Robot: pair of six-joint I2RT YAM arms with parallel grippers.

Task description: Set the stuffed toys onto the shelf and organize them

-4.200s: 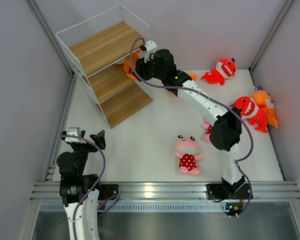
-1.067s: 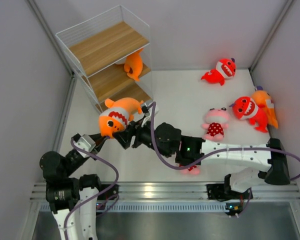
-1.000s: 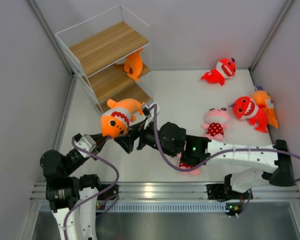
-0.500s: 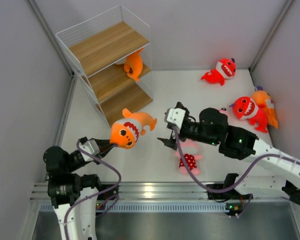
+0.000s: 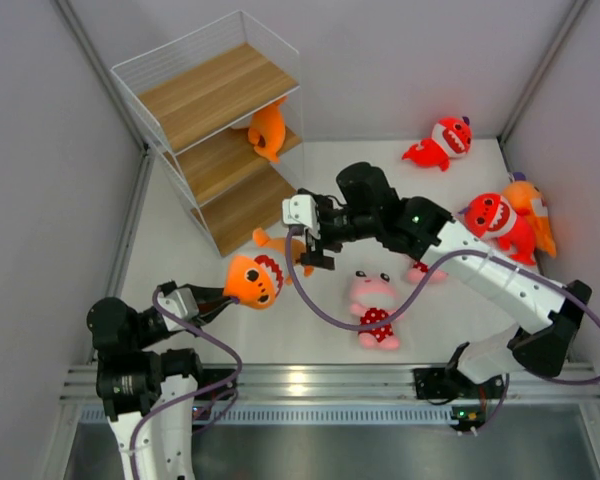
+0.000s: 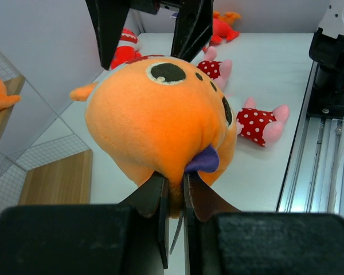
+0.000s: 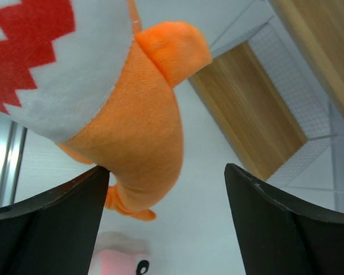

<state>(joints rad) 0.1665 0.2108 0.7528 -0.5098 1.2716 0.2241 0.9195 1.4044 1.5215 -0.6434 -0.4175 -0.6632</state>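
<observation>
My left gripper (image 5: 223, 295) is shut on an orange shark (image 5: 253, 281), pinching the plush at the tip of its head (image 6: 160, 114) and holding it above the table. My right gripper (image 5: 310, 252) stands open just beyond the shark's tail. In the right wrist view the shark's body (image 7: 132, 132) hangs between the spread fingers (image 7: 51, 200). The shelf (image 5: 210, 95) stands at the back left, with another orange shark (image 5: 268, 128) on its middle board. A pink animal in a dotted dress (image 5: 375, 305) lies on the table under my right arm.
A red shark (image 5: 445, 140) lies at the back right. A red shark (image 5: 495, 220) and an orange shark (image 5: 530, 205) lie together at the right edge. A second pink animal (image 5: 420, 268) is partly hidden by my right arm. The shelf's bottom board (image 7: 246, 109) is close to the right gripper.
A second ago the right gripper was at the shark beside the left gripper. It drew back to the right, then came in again at the shark's tail. The left gripper lowered the shark slightly.
</observation>
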